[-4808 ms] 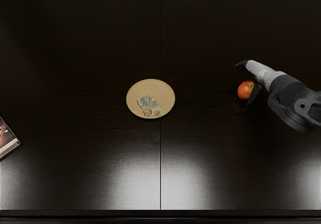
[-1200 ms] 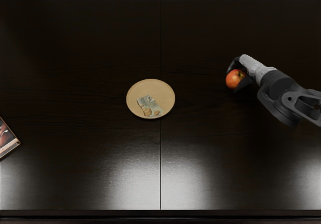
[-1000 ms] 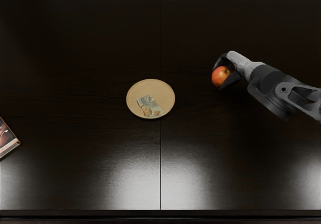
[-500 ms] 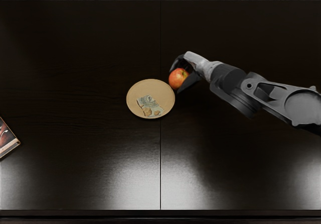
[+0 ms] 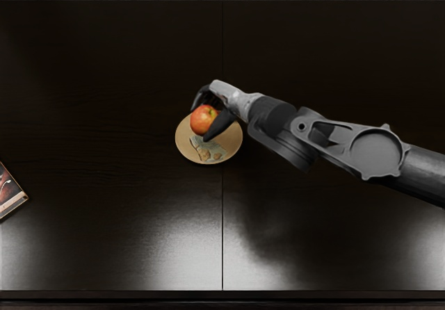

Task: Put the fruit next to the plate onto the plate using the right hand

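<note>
Apple (image 5: 203, 118) is wrapped up in my right hand (image 5: 220, 101), which is curled snug around it. On the head view it's over the far part of the tan plate (image 5: 231, 143), but I can't tell if it's actually touching the plate. The arm reaches in from the right across the dark table (image 5: 104, 213). Some flat booklet (image 5: 10, 192) pokes in at the left edge, well apart.

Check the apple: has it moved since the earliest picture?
Yes. The apple, gripped by the right hand, has travelled leftward, from well right of the plate to over the plate's far edge.
</note>
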Robot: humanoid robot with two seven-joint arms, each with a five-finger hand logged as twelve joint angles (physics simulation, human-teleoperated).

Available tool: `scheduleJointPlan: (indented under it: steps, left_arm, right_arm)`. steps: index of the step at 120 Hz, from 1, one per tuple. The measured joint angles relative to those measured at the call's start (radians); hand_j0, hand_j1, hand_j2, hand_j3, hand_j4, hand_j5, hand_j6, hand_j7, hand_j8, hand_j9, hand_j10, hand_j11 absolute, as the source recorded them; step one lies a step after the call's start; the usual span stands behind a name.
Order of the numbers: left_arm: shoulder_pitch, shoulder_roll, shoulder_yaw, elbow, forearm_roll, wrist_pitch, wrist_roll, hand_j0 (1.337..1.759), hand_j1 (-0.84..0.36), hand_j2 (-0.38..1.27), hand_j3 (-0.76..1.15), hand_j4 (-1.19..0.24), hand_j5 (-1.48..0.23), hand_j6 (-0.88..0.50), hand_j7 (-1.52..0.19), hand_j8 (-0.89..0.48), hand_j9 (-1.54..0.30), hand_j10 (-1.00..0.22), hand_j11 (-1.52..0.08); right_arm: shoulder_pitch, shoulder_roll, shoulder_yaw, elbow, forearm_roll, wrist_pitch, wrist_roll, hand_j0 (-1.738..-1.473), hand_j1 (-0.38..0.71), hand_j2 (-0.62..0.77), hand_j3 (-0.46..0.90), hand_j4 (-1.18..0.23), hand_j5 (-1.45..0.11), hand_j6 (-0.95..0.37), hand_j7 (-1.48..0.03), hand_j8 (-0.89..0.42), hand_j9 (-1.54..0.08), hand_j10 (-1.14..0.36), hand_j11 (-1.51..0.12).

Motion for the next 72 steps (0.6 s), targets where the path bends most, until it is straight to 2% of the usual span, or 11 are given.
scheduleJointPlan:
  steps: [24,32,49,72]
  left_arm:
    - [0.001,0.0,0.0,0.0,0.0,0.0,0.0,1.658,0.07,0.05,0.0,-0.23,-0.3,-0.23,-0.3,-0.23,-0.3,-0.23,-0.3]
    - [0.0,0.0,0.0,0.0,0.0,0.0,0.0,1.658,0.07,0.05,0.0,-0.23,-0.3,-0.23,-0.3,-0.23,-0.3,-0.23,-0.3]
    - [0.0,0.0,0.0,0.0,0.0,0.0,0.0,1.658,0.07,0.05,0.0,-0.23,-0.3,-0.23,-0.3,-0.23,-0.3,-0.23,-0.3]
    - [0.0,0.0,0.0,0.0,0.0,0.0,0.0,1.658,0.07,0.05,0.0,-0.23,-0.3,-0.23,-0.3,-0.23,-0.3,-0.23,-0.3]
  right_arm:
    - [0.008,0.022,-0.008,-0.015,-0.003,0.0,0.0,-1.645,0.15,0.09,0.0,-0.55,-1.18,-0.4,-1.13,-0.38,-1.21,-0.84,-1.22]
    - [0.007,0.023,-0.01,-0.019,-0.004,-0.001,0.001,-1.646,0.16,0.08,0.0,-0.56,-1.13,-0.41,-1.08,-0.4,-1.15,-0.86,-1.16]
    - [0.006,0.025,-0.011,-0.028,-0.003,-0.002,0.003,-1.651,0.16,0.05,0.0,-0.54,-0.9,-0.43,-0.88,-0.42,-0.92,-0.85,-0.94]
    - [0.0,0.019,-0.009,-0.037,0.001,-0.001,0.007,-1.656,0.05,-0.02,0.0,-0.37,-0.58,-0.31,-0.56,-0.28,-0.59,-0.62,-0.59]
